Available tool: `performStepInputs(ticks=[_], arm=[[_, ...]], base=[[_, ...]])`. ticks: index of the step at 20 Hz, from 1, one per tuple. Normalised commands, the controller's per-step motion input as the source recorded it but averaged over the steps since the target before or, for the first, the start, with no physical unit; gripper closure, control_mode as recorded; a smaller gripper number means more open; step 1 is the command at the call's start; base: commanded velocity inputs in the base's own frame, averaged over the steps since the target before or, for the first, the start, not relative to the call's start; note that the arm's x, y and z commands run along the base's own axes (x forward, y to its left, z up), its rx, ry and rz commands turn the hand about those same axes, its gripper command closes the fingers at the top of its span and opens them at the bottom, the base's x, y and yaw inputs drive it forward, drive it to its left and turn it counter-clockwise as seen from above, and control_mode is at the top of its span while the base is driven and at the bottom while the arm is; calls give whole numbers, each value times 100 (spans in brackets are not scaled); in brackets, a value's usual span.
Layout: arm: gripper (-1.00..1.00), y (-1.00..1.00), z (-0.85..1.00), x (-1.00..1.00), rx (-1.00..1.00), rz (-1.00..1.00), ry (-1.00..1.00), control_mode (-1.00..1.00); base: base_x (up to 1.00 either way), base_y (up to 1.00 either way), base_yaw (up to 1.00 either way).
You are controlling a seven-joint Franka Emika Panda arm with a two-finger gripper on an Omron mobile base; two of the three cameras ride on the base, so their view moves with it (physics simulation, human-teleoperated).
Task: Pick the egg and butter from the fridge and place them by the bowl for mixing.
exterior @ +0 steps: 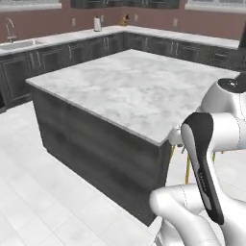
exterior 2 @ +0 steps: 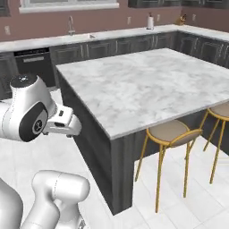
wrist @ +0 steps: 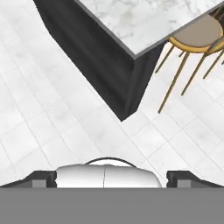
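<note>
The egg, the butter, the fridge and the bowl are out of view. My gripper is open, its two dark fingertips set wide apart with nothing between them. In the hand view it points down at the white tiled floor, just off the near corner of the dark kitchen island. My hand hangs to the left of that island, at about the height of its top.
The marble-topped island fills the middle of the room. Round stools with gold legs stand under its right overhang. Dark cabinets with a sink line the back wall. Open floor lies left of the island.
</note>
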Motion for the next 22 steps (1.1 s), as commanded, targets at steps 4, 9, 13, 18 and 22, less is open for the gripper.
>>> performStepInputs(ticks=[4, 9, 13, 18, 22], arm=[[-100, 0, 0, 0, 0, 0, 0, 100], [-100, 0, 0, 0, 0, 0, 0, 100], [-100, 0, 0, 0, 0, 0, 0, 100], [-100, 0, 0, 0, 0, 0, 0, 100], [-100, 0, 0, 0, 0, 0, 0, 100]], base=[[0, 0, -94], [0, -1, -90], [6, -9, -84], [85, -25, -50], [100, -26, -24]])
